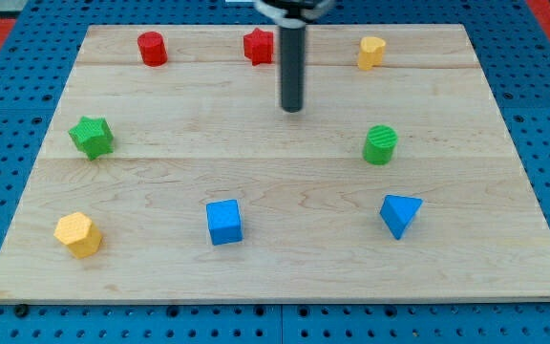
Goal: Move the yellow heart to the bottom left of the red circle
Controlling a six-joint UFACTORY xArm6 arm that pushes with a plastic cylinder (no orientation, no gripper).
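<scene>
Camera view: my tip (293, 108) is bare, touching no block. The yellow heart (371, 52) sits up and to the right of it, by the top edge; the red circle (152, 48) is far off to its upper left. Nothing done yet, the whole push remains. The heart's point is toward the lower left.

The dark rod's upper end runs out past the view's top edge, and the rod stands just right of the small red star-shaped block (257, 46) behind it
</scene>
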